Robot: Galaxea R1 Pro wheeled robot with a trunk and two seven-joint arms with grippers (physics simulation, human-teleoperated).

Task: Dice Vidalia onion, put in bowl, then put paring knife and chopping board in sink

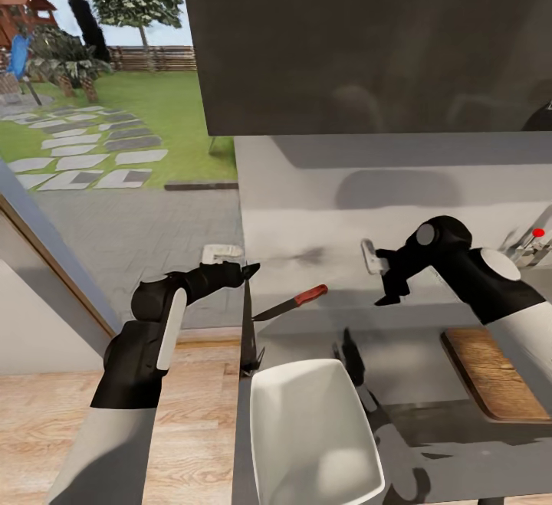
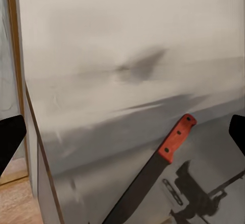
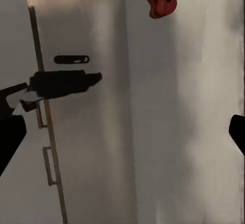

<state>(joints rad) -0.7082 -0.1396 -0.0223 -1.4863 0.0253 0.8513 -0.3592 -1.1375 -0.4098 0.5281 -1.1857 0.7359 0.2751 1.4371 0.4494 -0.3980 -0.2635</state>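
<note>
Knife first: the paring knife (image 1: 291, 303) lies on the countertop (image 1: 414, 352) between both grippers — handle toward the back wall, blade toward the near-left edge. Left gripper (image 1: 247, 270), fingers apart and empty, sits nearer — right gripper (image 1: 389, 290) also empty, apart.

Big window (image 1: 100, 106) at left onto a sunny garden w/ lawn (image 1: 172, 118), stepping stones (image 1: 84, 152), wooden fence (image 1: 153, 57) & trees. Pale grey wall (image 1: 330, 206) ahead, dark upper cabinet (image 1: 368, 37) above it. Light wood plank floor (image 1: 199, 413) below, near the window
</note>
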